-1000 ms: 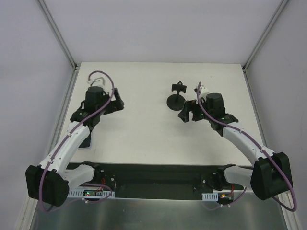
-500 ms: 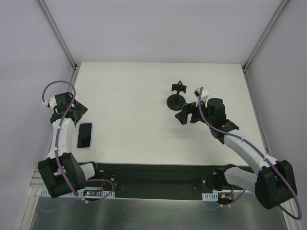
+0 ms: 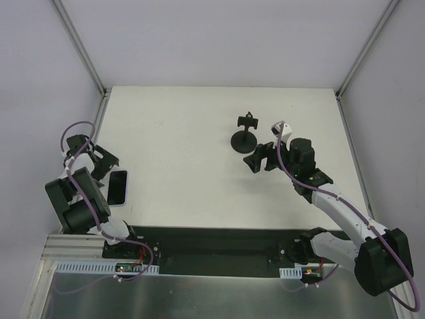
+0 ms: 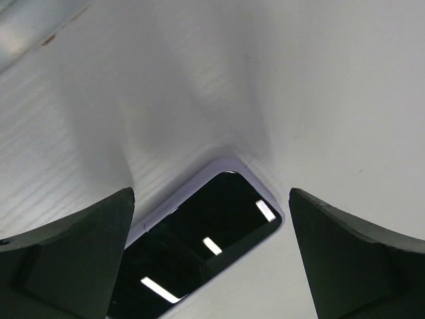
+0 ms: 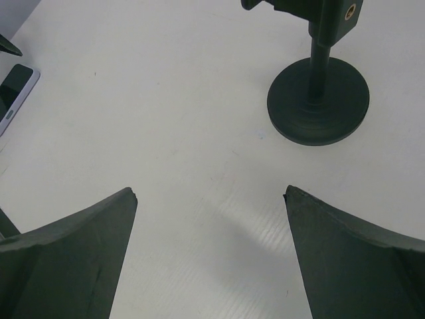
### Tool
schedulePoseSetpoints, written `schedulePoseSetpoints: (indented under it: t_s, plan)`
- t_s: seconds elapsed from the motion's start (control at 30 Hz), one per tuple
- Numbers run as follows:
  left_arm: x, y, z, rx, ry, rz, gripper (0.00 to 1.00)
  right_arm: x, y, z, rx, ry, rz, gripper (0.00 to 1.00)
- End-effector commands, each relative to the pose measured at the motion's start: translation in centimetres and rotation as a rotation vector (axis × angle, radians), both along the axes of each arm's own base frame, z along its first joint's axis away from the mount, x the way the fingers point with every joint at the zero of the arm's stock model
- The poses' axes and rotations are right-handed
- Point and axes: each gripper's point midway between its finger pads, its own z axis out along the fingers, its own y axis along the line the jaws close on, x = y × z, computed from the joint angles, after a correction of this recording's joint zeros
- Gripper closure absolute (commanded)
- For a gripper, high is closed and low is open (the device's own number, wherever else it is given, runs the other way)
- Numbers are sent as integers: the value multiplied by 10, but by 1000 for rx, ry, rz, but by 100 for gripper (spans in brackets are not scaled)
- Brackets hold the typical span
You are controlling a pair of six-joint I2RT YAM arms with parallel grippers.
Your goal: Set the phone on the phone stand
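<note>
Nothing of the task was done: the flat black smartphone with a pale lavender rim lay on the white tabletop, well left of the small black disc-based phone stand, whose clamp held nothing. The left tool, fingers spread wide, pointed down over the smartphone's end, arm folded tight; gripping, lifting and carrying were left. The right tool, also wide, hovered just beside the stand, arm outstretched.

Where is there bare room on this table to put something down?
Bare: the broad middle of the table, between the phone and the phone stand, and the far-left corner. Crowded: the left edge, where the left gripper hangs by the phone, and near the stand, where the right gripper hovers.
</note>
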Motion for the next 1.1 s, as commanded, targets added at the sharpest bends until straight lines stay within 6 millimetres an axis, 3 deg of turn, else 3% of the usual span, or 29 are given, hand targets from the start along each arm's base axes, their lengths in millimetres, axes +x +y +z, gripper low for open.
schedulePoseSetpoints:
  t_s: [0.0, 0.23, 0.47, 0.6, 0.63, 0.7, 0.77, 0.93, 1.07]
  plan:
    - [18, -17, -10, -168, -63, -99, 1, 3, -1, 20, 15, -99, -1, 4]
    - [6, -54, -9, -299, -114, -96, 1, 3, -1, 20, 13, -103, 0, 4]
    - [-25, -85, -27, -378, -41, -43, 1, 5, 2, 16, 21, -90, 7, 4]
    - [-31, -95, -26, -237, 49, -143, 1, 6, 4, 13, 18, -79, 12, 4]
    - [-36, -87, -28, -145, 99, -133, 1, 6, 3, 12, 15, -79, 13, 4]
    - [-35, -94, -23, -75, 148, -189, 1, 7, 4, 10, 13, -76, 13, 4]
    - [-32, -85, -19, 10, 180, -219, 1, 7, 4, 9, 9, -74, 16, 4]
    - [-36, -82, -19, 69, 242, -308, 1, 9, 6, 2, 1, -65, 24, 4]
    - [-34, -83, 1, 77, 190, -280, 1, 10, 6, 0, -2, -58, 25, 4]
